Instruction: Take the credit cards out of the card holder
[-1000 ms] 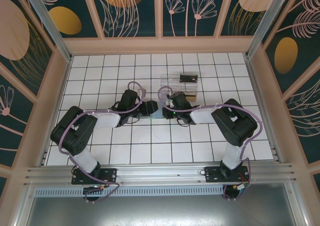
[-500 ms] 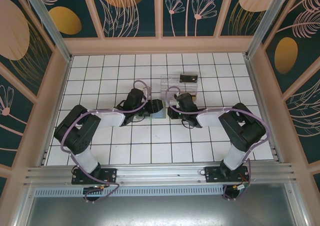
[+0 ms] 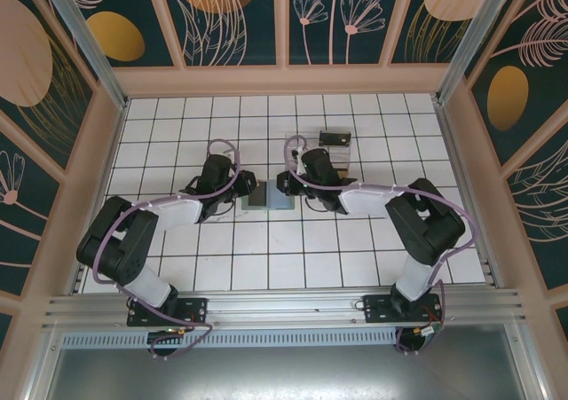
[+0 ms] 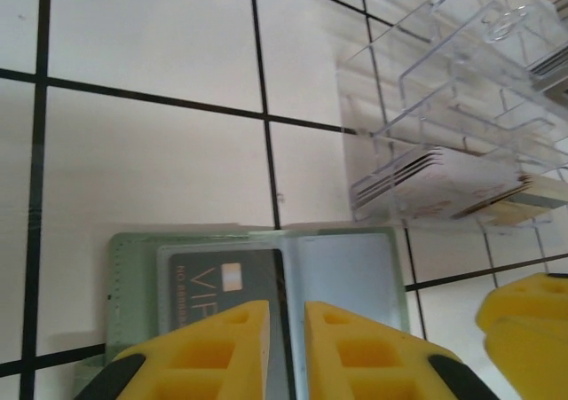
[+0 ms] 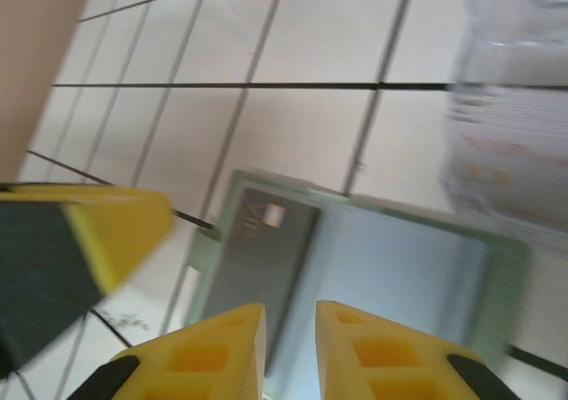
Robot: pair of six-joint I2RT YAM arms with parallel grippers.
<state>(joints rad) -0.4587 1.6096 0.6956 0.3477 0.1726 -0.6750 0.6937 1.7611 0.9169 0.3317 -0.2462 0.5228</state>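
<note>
Since a second ago the left arm has pulled back and the right one has risen, and the card holder (image 3: pixel 269 197) now lies in plain sight from the top, no longer hidden under them. It sits open and flat on the tiled table (image 3: pixel 177 125), near the middle. The left gripper (image 3: pixel 246 190) is at the holder's 9 o'clock edge. The right gripper (image 3: pixel 286 184) is at its 2 o'clock corner. The clear tray (image 3: pixel 344 159) stands at 1 o'clock from the holder, with a small black box (image 3: pixel 335 138) on it.

The top view is too far off to show the fingers. The wrist views show them. On each gripper the yellow fingers are close together with a thin slit between them, and nothing is seen in the slit.

The left wrist view shows a dark card (image 4: pixel 222 280) in the holder's left half and a pale right half. It also shows a stack of cards (image 4: pixel 435 183) in the tray at 2 o'clock. The right wrist view is blurry, but it shows the same dark card.
</note>
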